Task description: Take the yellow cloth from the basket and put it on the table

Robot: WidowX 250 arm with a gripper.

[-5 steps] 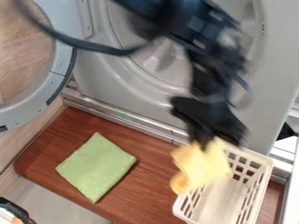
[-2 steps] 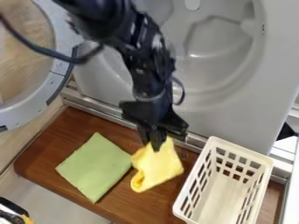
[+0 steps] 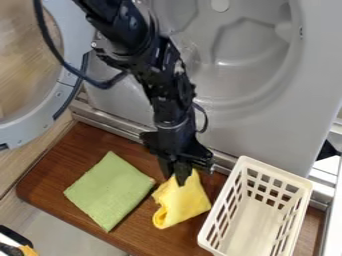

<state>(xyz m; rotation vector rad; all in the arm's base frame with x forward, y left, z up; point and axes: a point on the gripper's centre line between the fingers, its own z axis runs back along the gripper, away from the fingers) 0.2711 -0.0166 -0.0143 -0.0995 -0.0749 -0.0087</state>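
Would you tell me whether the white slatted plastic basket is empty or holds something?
Empty: the white slatted plastic basket shows its bare floor, and the yellow cloth is outside it.

Black arm, looping dark cable.

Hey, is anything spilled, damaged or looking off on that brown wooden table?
Nothing looks spilled or damaged. The crumpled yellow cloth is the untidy bit: creased and curled at its lower left, likely because the black tool pinches it at the top, whereas the square green cloth beside it lies flat.
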